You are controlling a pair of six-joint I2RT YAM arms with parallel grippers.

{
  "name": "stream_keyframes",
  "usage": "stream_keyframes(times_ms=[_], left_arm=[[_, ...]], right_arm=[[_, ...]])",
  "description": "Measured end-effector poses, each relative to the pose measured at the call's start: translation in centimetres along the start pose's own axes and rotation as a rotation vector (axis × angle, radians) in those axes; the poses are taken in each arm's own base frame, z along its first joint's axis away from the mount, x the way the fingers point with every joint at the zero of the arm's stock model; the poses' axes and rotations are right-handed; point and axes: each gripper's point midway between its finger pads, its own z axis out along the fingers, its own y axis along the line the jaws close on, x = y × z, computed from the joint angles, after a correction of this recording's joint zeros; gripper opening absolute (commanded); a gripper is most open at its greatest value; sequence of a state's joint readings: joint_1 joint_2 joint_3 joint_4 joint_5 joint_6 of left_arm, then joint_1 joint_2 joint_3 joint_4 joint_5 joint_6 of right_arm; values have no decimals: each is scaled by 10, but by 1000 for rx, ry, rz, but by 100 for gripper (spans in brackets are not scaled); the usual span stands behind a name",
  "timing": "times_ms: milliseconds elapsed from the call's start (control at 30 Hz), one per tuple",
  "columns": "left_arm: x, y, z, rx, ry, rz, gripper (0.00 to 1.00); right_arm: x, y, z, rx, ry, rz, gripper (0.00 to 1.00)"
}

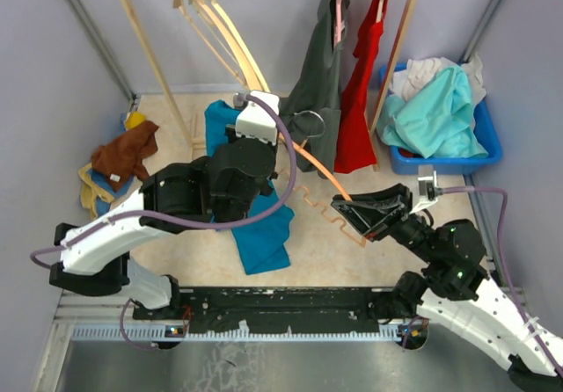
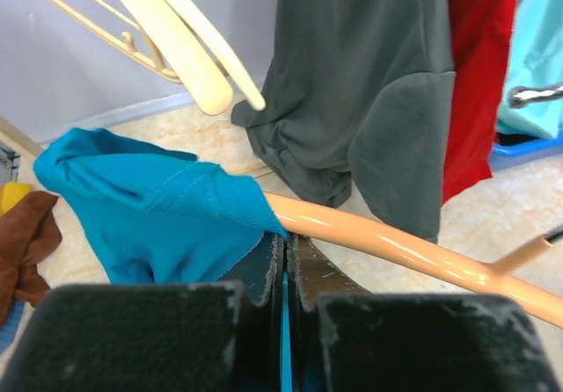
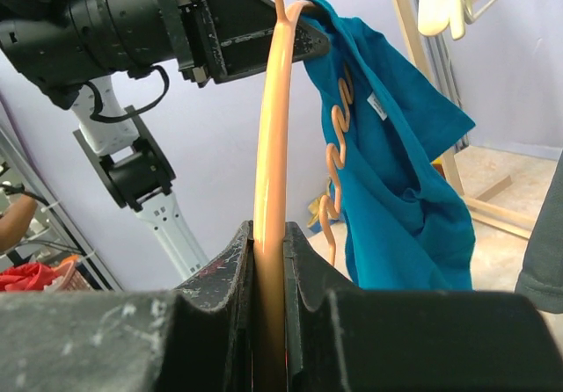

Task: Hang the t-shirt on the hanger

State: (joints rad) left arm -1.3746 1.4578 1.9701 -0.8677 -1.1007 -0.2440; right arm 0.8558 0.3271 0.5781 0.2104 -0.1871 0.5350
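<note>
Working in mid-air now: the right gripper (image 3: 268, 243) is clamped on the near right end of the hanger (image 1: 324, 174), holding it up. The left gripper (image 2: 283, 264) is pinched tight on a fold of the t-shirt (image 1: 264, 225), right against the hanger's far left arm. One shoulder looks threaded, with blue cloth draping down from that far end. The near arm is bare orange all the way to the right gripper. I'd call it roughly half done: the second shoulder is not yet pulled over.
</note>
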Motion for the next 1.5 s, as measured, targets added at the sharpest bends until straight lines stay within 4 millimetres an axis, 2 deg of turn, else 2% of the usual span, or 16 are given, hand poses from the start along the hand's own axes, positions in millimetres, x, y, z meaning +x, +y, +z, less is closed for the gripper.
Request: stream_keyframes(times_ms=[267, 467, 733, 967, 1133, 1500], left_arm=[[-19, -26, -21, 97, 6, -23, 0], [-31, -48, -35, 176, 9, -51, 0], [-22, -62, -48, 253, 47, -64, 0], [-15, -86, -80, 365, 65, -63, 0], [-7, -93, -95, 418, 102, -78, 0], [38, -78, -116, 467, 306, -97, 0]], right_arm=[[-9, 5, 9, -24, -27, -6, 0], [-25, 14, 22, -63, -60, -18, 0], [-29, 17, 37, -81, -50, -39, 0], [-34, 24, 39, -122, -76, -42, 0], [-35, 30, 33, -160, -105, -21, 0], [7, 19, -12, -122, -36, 67, 0]])
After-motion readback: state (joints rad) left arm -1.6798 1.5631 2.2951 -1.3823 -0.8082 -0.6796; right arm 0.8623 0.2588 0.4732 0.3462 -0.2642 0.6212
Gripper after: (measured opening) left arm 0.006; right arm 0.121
